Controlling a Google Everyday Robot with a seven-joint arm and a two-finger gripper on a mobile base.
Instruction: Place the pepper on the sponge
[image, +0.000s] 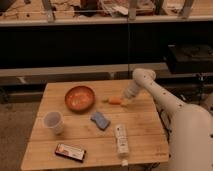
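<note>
Camera view: our gripper (126, 101) sits at the slim orange-red pepper (115, 101) on the wooden bench (145, 126), likely to lift it; grip unclear to us. The blue rectangular sponge (100, 120) lies apart.

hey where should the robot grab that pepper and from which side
Grip the pepper across its slim middle, coming from above. It lies flat on the table, so only its narrow sides offer a pinch. The tool is at the pepper's end away from the bowl.
</note>
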